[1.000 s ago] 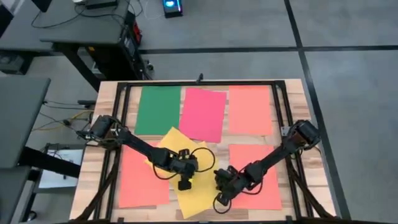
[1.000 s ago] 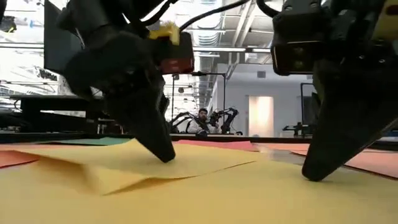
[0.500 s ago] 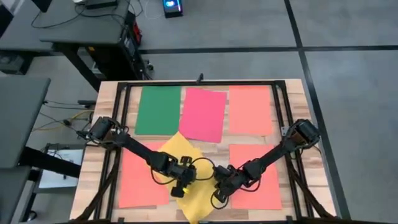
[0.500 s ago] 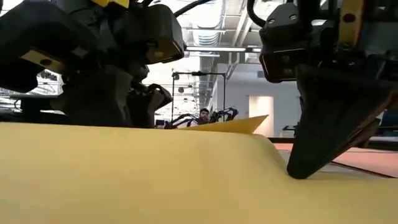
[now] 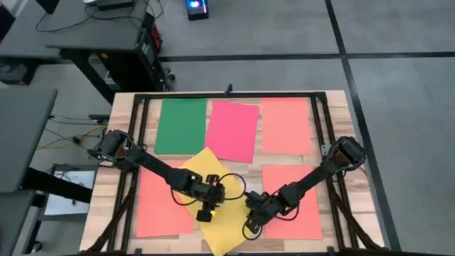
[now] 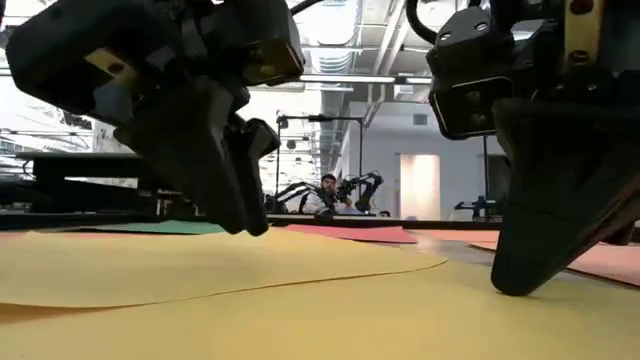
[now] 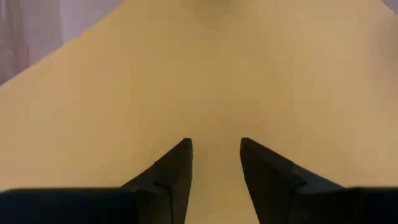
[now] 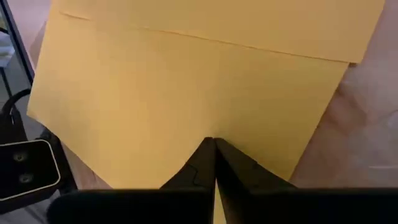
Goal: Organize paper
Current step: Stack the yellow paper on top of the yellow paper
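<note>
Straightening yellow paper (image 5: 213,213) at tabletop (image 5: 334,114) front centre: left tool (image 7: 214,155) parted above sheet, right tool (image 8: 214,152) closed, pinning sheet. Next likely: rotate it square with neighbouring sheets.

You look straight down on the worktop (image 5: 334,107); low and wrist cameras sit close over the same yellow paper (image 6: 300,310).

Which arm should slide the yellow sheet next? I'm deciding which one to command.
Probably the left. Its claw sits over the yellow sheet, fingers apart. The right claw, fingers together, sits at that sheet's edge, better for pinning.
</note>
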Available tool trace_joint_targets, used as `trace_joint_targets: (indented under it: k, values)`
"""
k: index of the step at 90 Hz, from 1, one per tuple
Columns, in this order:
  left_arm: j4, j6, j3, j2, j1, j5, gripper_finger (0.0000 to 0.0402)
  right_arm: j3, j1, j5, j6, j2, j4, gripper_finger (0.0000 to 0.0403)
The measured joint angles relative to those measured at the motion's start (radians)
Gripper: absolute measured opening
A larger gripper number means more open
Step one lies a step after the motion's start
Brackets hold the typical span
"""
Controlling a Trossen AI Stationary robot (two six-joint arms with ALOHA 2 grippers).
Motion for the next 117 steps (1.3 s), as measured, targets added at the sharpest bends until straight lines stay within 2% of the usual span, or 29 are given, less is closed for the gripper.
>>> trace_joint_targets:
  k: [38,46,57,65,73,97,117]
  values:
    - [-0.019,-0.028,0.001,-0.016,-0.026,-0.009,0.012,-0.001,-0.014,0.04,0.063,0.0,0.0,0.0]
    - [-0.072,-0.027,0.003,-0.061,-0.01,-0.069,0.012,-0.001,-0.015,0.054,0.069,0.0,0.001,0.0]
    - [-0.213,-0.028,0.003,-0.146,0.023,-0.214,0.0121,-0.001,-0.015,0.059,0.069,0.0,0.001,0.0]
    - [-0.332,-0.042,0.003,-0.204,0.06,-0.334,0.0121,-0.001,-0.015,0.062,0.06,0.0,0.001,0.0]
    - [-0.415,-0.055,-0.02,-0.248,0.124,-0.394,0.0121,-0.001,-0.015,0.062,0.039,0.0,0.003,0.0]
    - [-0.421,-0.081,-0.153,-0.265,0.38,-0.405,0.0121,-0.002,-0.016,0.063,0.008,0.0,0.006,0.0]
    - [-0.417,-0.085,-0.197,-0.266,0.466,-0.393,0.0121,-0.002,-0.016,0.063,-0.002,0.0,0.008,0.0]
